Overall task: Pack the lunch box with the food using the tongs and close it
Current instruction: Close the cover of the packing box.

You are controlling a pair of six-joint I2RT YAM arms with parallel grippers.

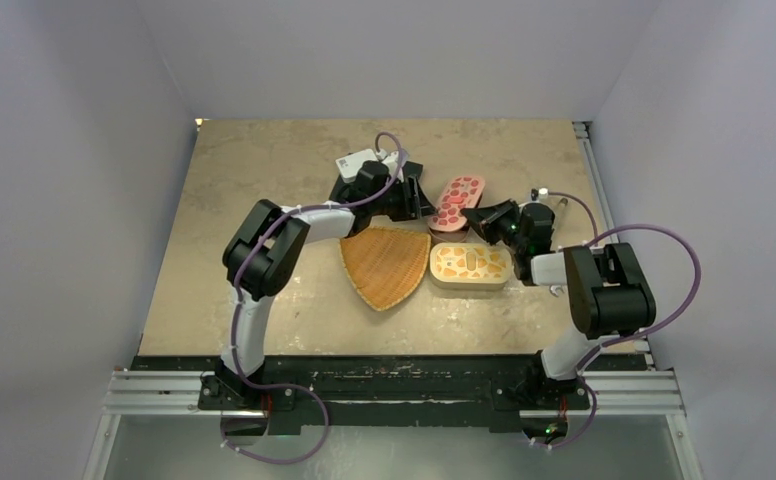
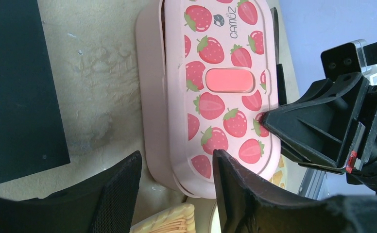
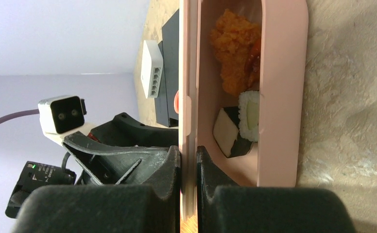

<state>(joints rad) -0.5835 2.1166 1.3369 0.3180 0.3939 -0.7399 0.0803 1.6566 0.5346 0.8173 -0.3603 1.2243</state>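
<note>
The pink lunch box has a strawberry-print lid. My right gripper is shut on the lid's edge and holds it a little above the base. The same gripper shows at the lid's right rim. Food lies in the base: an orange crumbed piece, a white rice roll and a dark-and-white piece. My left gripper is open over the box's near end, with one finger above the lid and the other beside the box. The tongs are on the table at the right, partly hidden by my right arm.
An orange triangular wicker tray lies in front of the lunch box, its corner by my left fingers. A second oval box with an orange-patterned lid sits to its right. A flat black slab lies left of the box.
</note>
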